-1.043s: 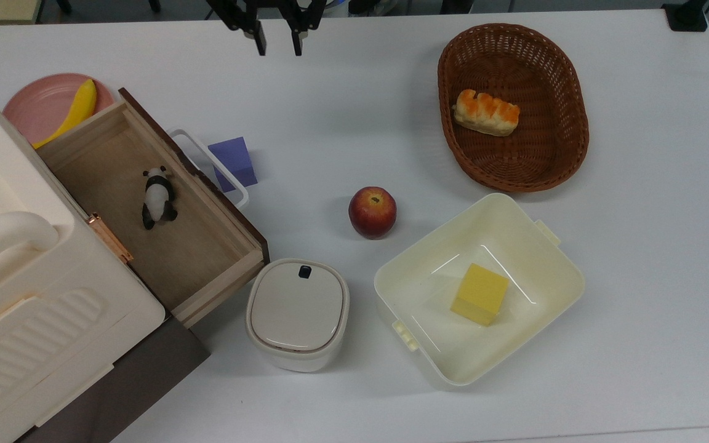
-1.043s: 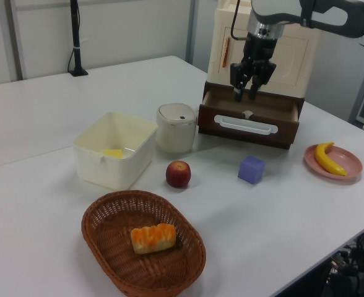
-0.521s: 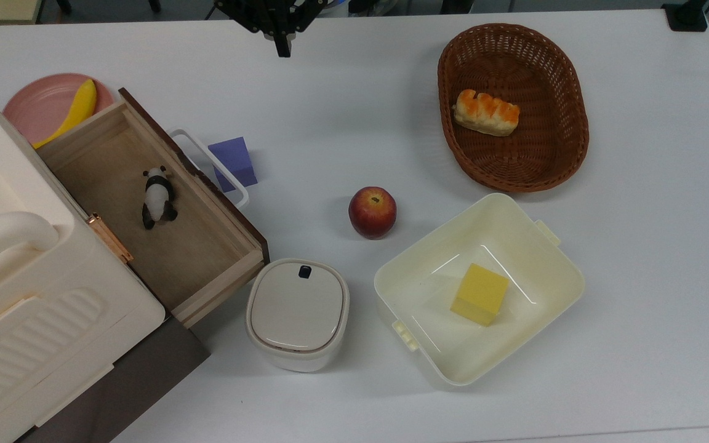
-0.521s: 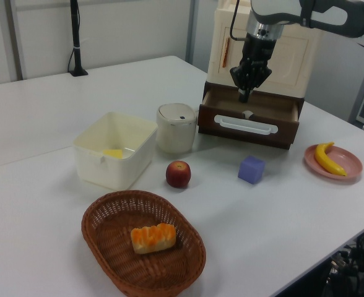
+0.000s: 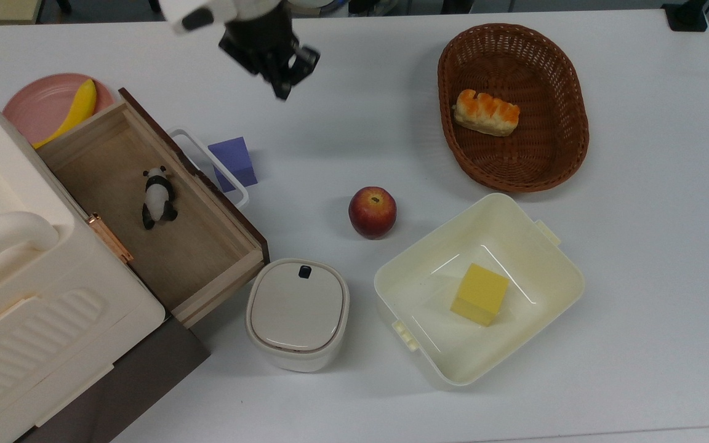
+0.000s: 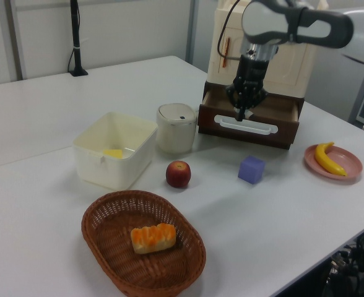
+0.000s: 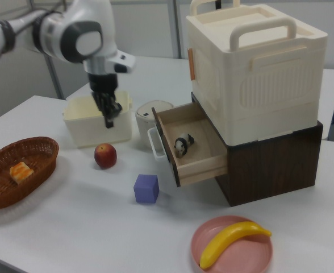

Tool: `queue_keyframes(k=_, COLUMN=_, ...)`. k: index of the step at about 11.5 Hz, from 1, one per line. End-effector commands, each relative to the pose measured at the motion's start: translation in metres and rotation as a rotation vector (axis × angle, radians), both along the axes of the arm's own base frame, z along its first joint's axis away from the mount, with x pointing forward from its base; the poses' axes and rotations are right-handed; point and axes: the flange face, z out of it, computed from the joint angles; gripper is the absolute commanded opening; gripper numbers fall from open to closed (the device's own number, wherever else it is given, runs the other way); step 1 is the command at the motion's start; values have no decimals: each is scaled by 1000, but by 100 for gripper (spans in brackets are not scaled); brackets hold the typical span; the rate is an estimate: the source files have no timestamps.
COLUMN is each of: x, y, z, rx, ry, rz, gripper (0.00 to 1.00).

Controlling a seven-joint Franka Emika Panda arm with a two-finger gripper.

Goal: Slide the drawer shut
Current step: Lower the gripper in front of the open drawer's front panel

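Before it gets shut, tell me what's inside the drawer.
A small panda figure lies on the drawer's wooden floor. The rear part, under the cream cabinet, is hidden.

A white table (image 5: 637, 258) carries a cream-and-brown cabinet (image 5: 34, 320) at one corner. Beside it lie a pink plate (image 5: 34, 111), purple cube (image 5: 231, 161) and white lidded container (image 5: 298, 314). Mid-table sit an apple (image 5: 372, 211), cream tub (image 5: 514, 234) and wicker basket (image 5: 570, 135).
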Motion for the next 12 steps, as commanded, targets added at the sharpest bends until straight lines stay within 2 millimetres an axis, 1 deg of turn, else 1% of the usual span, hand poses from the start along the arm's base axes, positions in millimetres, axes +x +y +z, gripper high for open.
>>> queue_keyframes(k=1, x=30, y=-27, z=-51, rx=-38, ry=-30, rz=-121, gripper=0)
queue_keyframes(k=2, x=35, y=-28, z=-63, rx=-51, ry=-29, rz=-128, gripper=0)
queue_keyframes(k=3, x=38, y=-29, z=-70, rx=-59, ry=-29, rz=-149, gripper=0)
queue_keyframes(k=5, x=40, y=-33, z=-74, rx=-66, ry=-32, rz=-177, gripper=0)
queue_keyframes(k=8, x=42, y=-49, z=-81, rx=-70, ry=-32, rz=-283, gripper=0)
queue_keyframes(k=9, x=43, y=-56, z=-80, rx=-65, ry=-44, rz=-322, gripper=0)
queue_keyframes(k=12, x=48, y=-59, z=-84, rx=-71, ry=-64, rz=-363, gripper=0)
